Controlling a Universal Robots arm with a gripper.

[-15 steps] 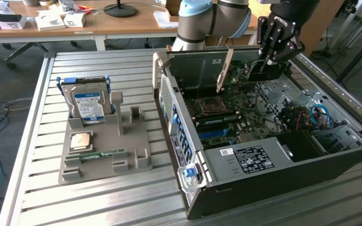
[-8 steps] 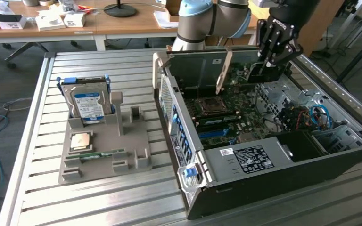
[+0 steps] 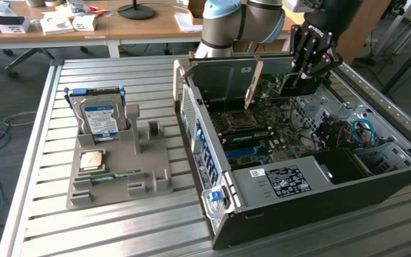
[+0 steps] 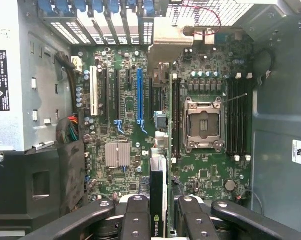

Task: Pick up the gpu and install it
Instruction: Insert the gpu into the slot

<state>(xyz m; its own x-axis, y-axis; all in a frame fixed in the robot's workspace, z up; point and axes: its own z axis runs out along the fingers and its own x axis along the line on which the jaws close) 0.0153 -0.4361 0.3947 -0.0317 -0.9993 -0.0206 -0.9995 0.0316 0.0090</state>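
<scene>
Gpu (image 3: 292, 87) pinched edge-on in the half-closed hand (image 3: 305, 74), above the motherboard (image 4: 125, 125) inside the case (image 3: 298, 206).
Best held upright, I judge, with its edge parallel to the long blue slot (image 4: 139, 95), so it seats without jamming.

Tubular arm (image 3: 216, 43) in silver-grey metal, with pale blue caps at rounded joints and a black wrist section. Black tool (image 3: 304, 75) of linked bars with small pale lettering; dark fingers (image 4: 135, 215) dotted with round silver screws.
</scene>
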